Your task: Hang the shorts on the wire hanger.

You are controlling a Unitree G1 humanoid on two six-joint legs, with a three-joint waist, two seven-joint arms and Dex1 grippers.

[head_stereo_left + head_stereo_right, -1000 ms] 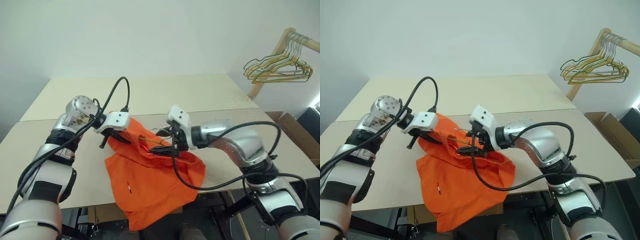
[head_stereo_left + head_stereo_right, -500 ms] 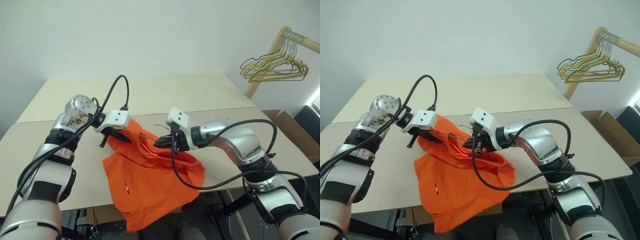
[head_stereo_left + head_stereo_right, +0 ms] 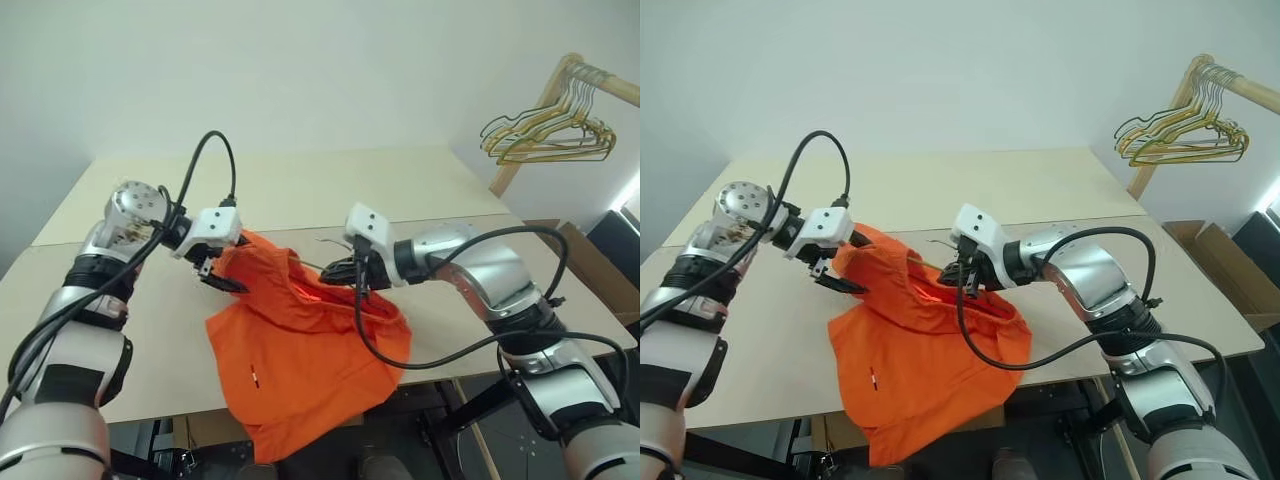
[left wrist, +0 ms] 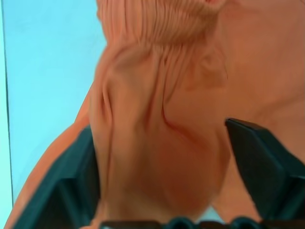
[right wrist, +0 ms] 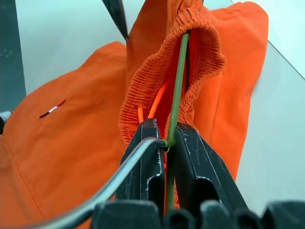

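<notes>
1. The left gripper (image 3: 217,279) hung at the left end of the shorts (image 3: 300,370), just above the table (image 3: 330,190). In the left wrist view its two black fingers (image 4: 259,162) stood wide apart, with a fold of gathered orange cloth bulging between them and no pinch on it.
2. The shorts lay on the near part of the table, with their lower part drooping over the front edge. Their waistband end was lifted clear of the tabletop between the two grippers.
3. The right gripper (image 3: 345,272) was at the raised waistband, pointing toward the left one. In the right wrist view its fingers (image 5: 147,157) were pressed together on the thin wire hanger (image 5: 177,90), whose green wire ran up into the elastic waistband opening.
4. Far to the right, a bunch of yellow and green hangers (image 3: 545,135) hung from a wooden rail (image 3: 540,120) beside the table, well apart from the shorts.
</notes>
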